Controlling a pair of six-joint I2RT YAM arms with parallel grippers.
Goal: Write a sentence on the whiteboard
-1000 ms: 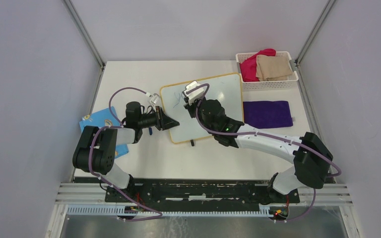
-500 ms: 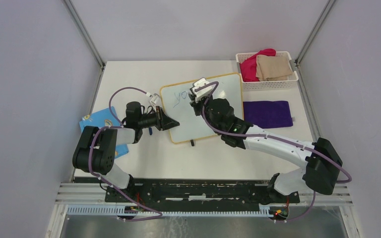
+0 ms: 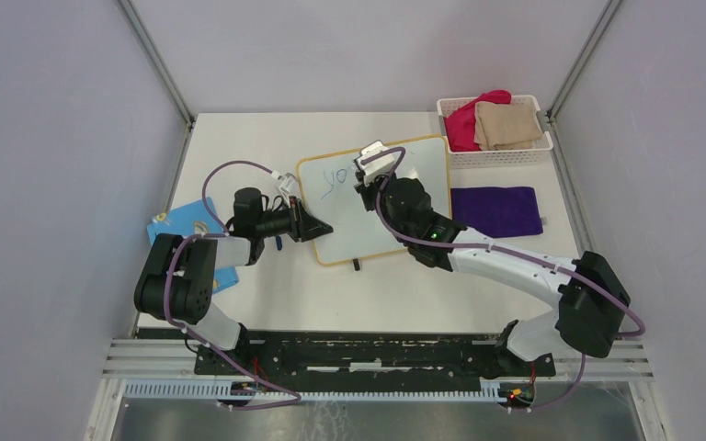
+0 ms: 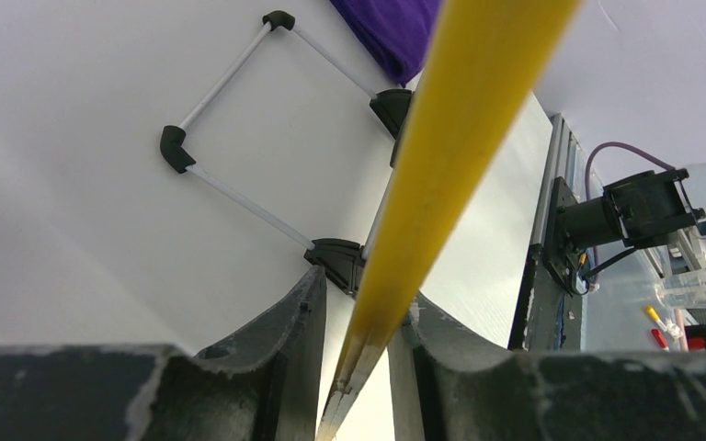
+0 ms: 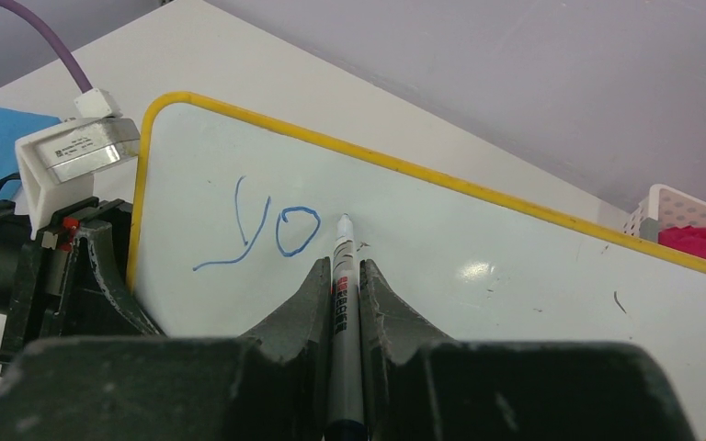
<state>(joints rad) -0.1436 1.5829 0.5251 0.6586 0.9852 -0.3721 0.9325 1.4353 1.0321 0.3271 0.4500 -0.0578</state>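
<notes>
The whiteboard (image 3: 427, 170), glossy white with a yellow rim, lies tilted in the middle of the table. My left gripper (image 3: 317, 227) is shut on its left edge; in the left wrist view the yellow rim (image 4: 441, 156) runs between the fingers (image 4: 299, 322). My right gripper (image 3: 368, 184) hovers over the board's upper part, shut on a grey marker (image 5: 343, 303). The marker's tip rests on the board just right of the blue letters "yo" (image 5: 267, 230), the only part of the sentence that shows. The same letters (image 3: 334, 182) show in the top view.
A white basket (image 3: 495, 152) with red and tan cloths stands at the back right. A purple cloth (image 3: 496, 209) lies right of the board. A blue card (image 3: 184, 225) lies under the left arm. A black-cornered wire stand (image 4: 239, 138) shows behind the board.
The right gripper has slid right along the board's top with the marker. The blue "yo", mostly hidden a second ago, now shows in full. The left arm has not moved.
</notes>
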